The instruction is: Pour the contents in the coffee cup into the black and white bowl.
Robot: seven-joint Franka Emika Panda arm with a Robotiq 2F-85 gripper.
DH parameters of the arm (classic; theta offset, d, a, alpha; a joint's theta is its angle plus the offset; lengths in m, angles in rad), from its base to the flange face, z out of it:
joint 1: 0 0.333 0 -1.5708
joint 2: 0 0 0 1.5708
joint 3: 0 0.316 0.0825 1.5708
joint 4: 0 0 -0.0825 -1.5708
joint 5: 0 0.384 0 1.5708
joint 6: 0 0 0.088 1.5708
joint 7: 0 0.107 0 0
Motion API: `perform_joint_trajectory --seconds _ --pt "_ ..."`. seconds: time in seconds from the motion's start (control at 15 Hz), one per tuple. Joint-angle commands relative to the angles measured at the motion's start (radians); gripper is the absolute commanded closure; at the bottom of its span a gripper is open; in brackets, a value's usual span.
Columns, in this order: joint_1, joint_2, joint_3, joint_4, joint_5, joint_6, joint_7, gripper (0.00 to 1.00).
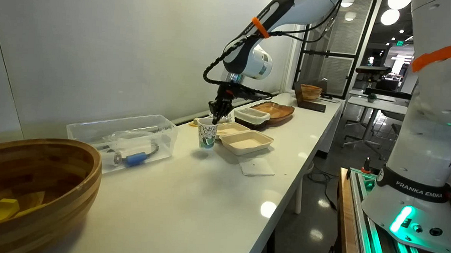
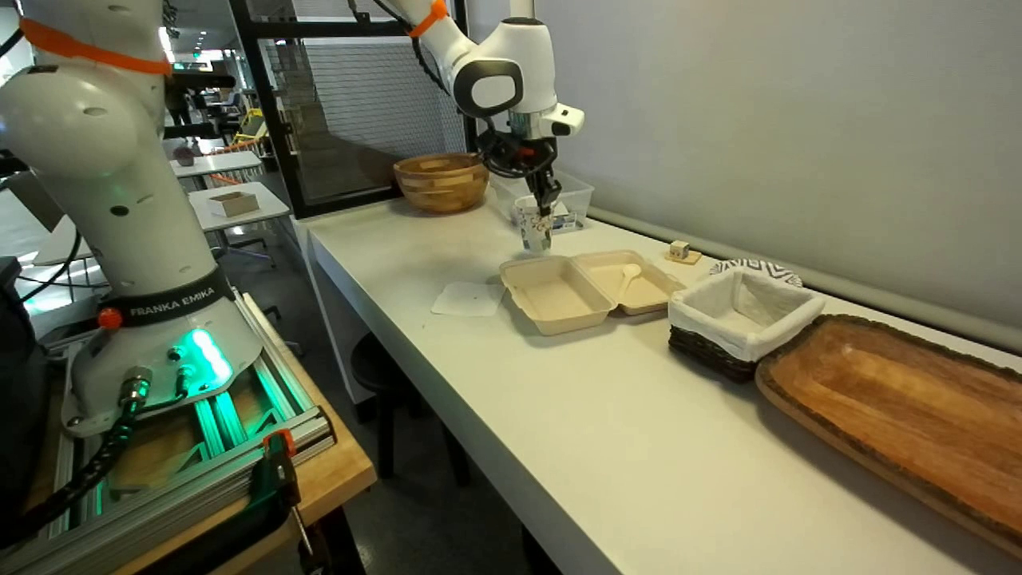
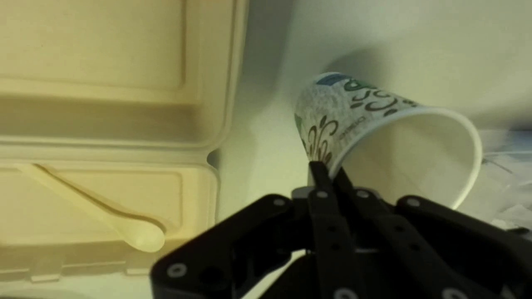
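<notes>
While the white table (image 2: 607,423) runs along a pale wall (image 2: 798,120) above a dark floor (image 1: 304,236), the gripper (image 3: 330,172) pinches the rim of the coffee cup (image 1: 207,134), holding it over the table just beside the open takeout container (image 2: 559,294). Across the container, a cloth-lined basket (image 2: 711,329) partly hides the black and white bowl (image 2: 758,268) in an exterior view. The wrist view looks into the cup; both exterior views show mainly its outside.

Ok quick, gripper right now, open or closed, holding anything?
Black two-fingered gripper: closed, holding the tapered white paper cup with brown swirls by its rim.
</notes>
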Motion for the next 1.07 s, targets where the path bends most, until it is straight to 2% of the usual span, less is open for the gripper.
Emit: perform_joint_trajectory --seconds 0.0,0.27,0.47,0.8,1.0 --pt "0.018 -0.125 -0.036 -0.032 -0.049 -0.037 0.084 0.99" --pt "0.053 -0.176 -0.145 0.041 -0.288 -0.006 0.248 0.99" --pt "0.048 -0.133 -0.217 0.164 -0.479 0.012 0.375 0.99" --pt "0.050 0.062 -0.360 0.415 -0.689 0.020 0.589 0.99" --pt "0.047 0.196 -0.444 0.562 -0.724 -0.023 0.715 0.99"
